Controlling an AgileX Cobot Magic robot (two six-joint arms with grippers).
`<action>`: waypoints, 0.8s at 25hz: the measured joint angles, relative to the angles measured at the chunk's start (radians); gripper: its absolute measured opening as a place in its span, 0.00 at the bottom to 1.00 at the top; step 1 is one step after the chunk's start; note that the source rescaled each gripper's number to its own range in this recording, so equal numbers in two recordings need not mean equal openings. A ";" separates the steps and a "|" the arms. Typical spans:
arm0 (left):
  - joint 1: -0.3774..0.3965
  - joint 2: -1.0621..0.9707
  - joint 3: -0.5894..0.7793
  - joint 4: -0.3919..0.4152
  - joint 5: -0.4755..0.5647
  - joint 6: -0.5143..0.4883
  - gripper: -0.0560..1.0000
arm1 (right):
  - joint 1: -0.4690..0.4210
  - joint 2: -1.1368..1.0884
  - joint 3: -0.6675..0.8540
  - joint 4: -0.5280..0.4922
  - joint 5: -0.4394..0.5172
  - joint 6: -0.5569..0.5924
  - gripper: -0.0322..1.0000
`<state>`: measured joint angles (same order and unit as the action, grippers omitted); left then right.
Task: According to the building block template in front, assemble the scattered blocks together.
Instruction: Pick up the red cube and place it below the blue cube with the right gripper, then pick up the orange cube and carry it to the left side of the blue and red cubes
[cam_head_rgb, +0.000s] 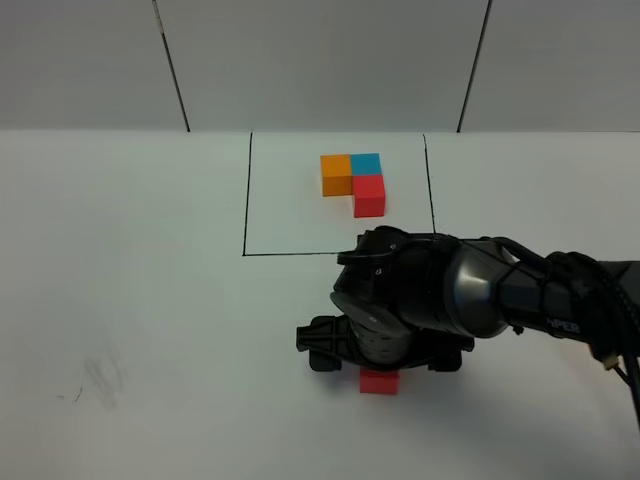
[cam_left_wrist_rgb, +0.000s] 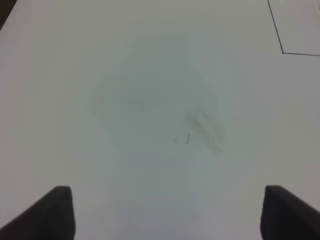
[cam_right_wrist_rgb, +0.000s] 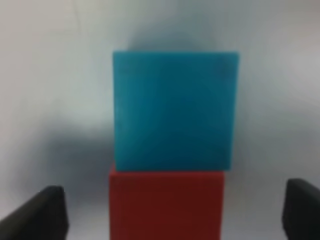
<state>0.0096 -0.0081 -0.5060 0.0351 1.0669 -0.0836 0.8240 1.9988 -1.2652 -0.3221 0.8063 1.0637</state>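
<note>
The building block template (cam_head_rgb: 354, 180) lies at the back inside a thin black rectangle: orange and teal cubes side by side, a red cube in front of the teal one. Of the scattered blocks, a red cube (cam_head_rgb: 380, 381) pokes out from under my right gripper (cam_head_rgb: 380, 352). In the right wrist view a teal cube (cam_right_wrist_rgb: 175, 110) sits flush against that red cube (cam_right_wrist_rgb: 166, 205). My right gripper (cam_right_wrist_rgb: 175, 212) stands open, its fingertips wide on either side and touching neither cube. My left gripper (cam_left_wrist_rgb: 172, 212) is open over bare table.
The right arm (cam_head_rgb: 520, 295) reaches in from the right edge and hides the table just in front of the rectangle. A grey smudge (cam_head_rgb: 100, 380) marks the table at front left. A corner of the black line (cam_left_wrist_rgb: 283, 51) shows in the left wrist view.
</note>
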 joint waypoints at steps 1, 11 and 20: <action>0.000 0.000 0.000 0.000 0.000 0.000 0.68 | 0.000 -0.015 -0.005 -0.001 0.017 -0.007 0.93; 0.000 0.000 0.000 0.000 0.000 0.000 0.68 | 0.000 -0.339 -0.014 -0.262 0.113 -0.023 1.00; 0.000 0.000 0.000 0.000 0.000 0.000 0.68 | -0.085 -0.730 -0.017 -0.496 0.371 -0.053 1.00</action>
<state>0.0096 -0.0081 -0.5060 0.0351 1.0669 -0.0836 0.7391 1.2685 -1.2821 -0.8183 1.1777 1.0102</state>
